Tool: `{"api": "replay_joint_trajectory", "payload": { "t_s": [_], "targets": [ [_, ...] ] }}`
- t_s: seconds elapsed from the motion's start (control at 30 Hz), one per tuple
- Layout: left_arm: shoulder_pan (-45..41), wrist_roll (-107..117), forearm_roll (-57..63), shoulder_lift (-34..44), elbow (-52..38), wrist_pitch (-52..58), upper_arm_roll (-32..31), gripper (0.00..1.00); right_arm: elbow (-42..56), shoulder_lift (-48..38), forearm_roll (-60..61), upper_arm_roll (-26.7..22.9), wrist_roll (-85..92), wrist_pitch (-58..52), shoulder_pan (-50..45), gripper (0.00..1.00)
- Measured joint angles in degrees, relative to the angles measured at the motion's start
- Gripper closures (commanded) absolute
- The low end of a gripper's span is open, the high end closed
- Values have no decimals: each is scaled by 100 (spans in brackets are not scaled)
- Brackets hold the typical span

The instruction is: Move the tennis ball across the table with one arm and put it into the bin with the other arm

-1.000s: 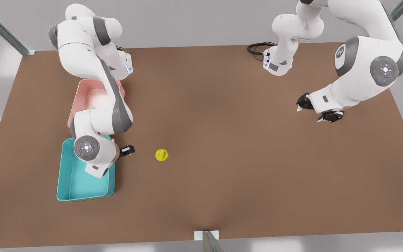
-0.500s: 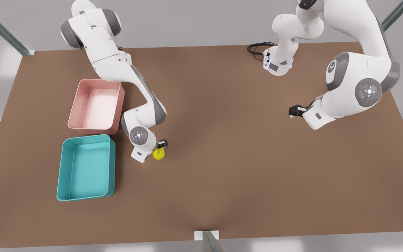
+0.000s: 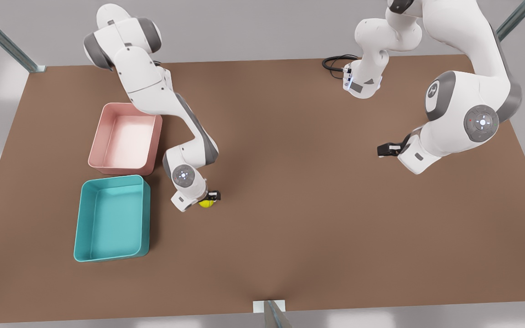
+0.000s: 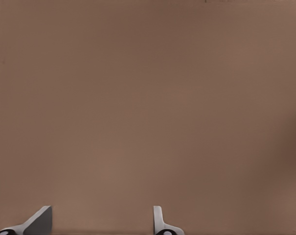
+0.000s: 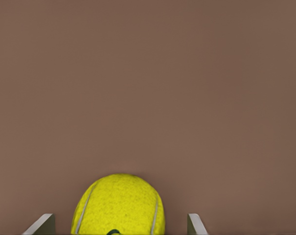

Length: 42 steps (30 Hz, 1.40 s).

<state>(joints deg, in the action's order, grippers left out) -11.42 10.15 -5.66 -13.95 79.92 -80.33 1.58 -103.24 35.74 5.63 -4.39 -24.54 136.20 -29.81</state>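
Two arms, one ball (image 5: 118, 205) on the table (image 3: 317, 218).
We straddle it with the right gripper (image 5: 121, 223), fingers spread, ungripped; it looks light, rollable: pinch mid-sides. Left gripper (image 4: 101, 223) waits, spread.

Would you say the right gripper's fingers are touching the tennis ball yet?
Apart. In the right wrist view, brown table shows between the tennis ball and each of the fingertips of the right gripper, which straddles it.

Tennis ball (image 3: 206, 204) perhaps half hidden under right gripper (image 3: 211, 197)

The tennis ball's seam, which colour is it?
Pale grey-white on the yellow-green tennis ball, best seen in the right wrist view.
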Motion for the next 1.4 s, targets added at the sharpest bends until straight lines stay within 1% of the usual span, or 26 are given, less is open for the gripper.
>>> {"api": "replay_joint_trajectory", "payload": {
  "t_s": [0.47,0.5,0.53,0.57,0.6,0.67,0.8,0.93,0.97,1.03,1.13,1.2,1.23,1.33,1.37,1.4],
  "targets": [
    [8,354,0,-44,8,-6,0,0,38,328,-1,8,-611,119,-51,0],
    [8,370,0,-44,8,-5,0,0,38,335,-5,8,-639,122,-51,2],
    [8,386,0,-44,8,-5,0,0,38,342,-6,8,-664,126,-51,11],
    [8,400,0,-44,8,-5,0,0,41,343,-5,11,-684,129,-51,25],
    [8,414,0,-44,8,-5,0,0,44,341,1,14,-698,134,-53,30],
    [8,440,0,-44,17,-3,0,0,63,318,22,17,-715,145,-55,33],
    [0,487,0,-44,25,6,0,0,195,260,44,18,-738,142,-25,33],
    [0,524,0,-44,26,10,0,0,387,1,29,-17,-638,62,83,33],
    [0,532,0,-44,26,10,0,0,413,-117,9,-105,-567,23,94,33],
    [0,547,0,-44,26,11,0,0,430,-356,-122,-434,-347,-71,105,33],
    [0,566,0,-44,26,13,0,0,438,-686,-256,-1176,191,-251,116,33],
    [0,577,0,-44,26,13,0,0,488,-759,-302,-1667,635,-340,125,33],
    [0,582,0,-56,26,13,0,0,522,-753,-315,-1814,865,-375,212,33],
    [0,596,0,-76,26,10,0,0,633,-605,-332,-1944,1528,-441,606,33],
    [0,600,0,-80,26,9,0,0,668,-522,-327,-1952,1728,-452,685,27],
    [0,604,0,-90,26,9,0,0,694,-441,-331,-1956,1906,-462,728,0]
  ]
}}
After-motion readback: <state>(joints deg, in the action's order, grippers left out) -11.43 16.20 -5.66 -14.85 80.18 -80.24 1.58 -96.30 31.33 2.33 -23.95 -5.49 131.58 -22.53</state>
